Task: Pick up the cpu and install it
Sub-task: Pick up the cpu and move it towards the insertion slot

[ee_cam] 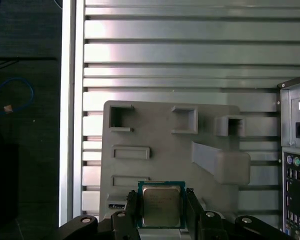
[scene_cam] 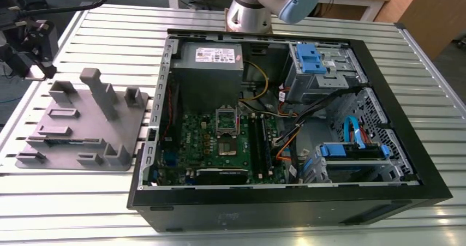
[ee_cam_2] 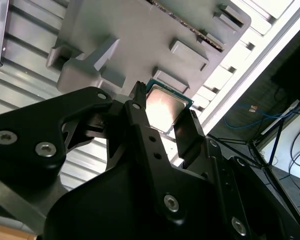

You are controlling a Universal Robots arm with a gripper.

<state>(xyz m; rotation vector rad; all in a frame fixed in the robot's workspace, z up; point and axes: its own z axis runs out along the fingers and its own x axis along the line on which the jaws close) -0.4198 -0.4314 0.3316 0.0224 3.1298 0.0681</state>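
Two black fingers of the gripper pinch the cpu by its side edges, so it sits right between them, above the edge of the grey tray, well apart from the computer case.

One gripper, two black fingers. One cpu, pinched between them. One grey tray just beyond the fingertips: three open pockets in the row farthest from gripper, two shallow slots nearer. One computer case, well apart from gripper; inside it one green motherboard, one power supply. One arm.
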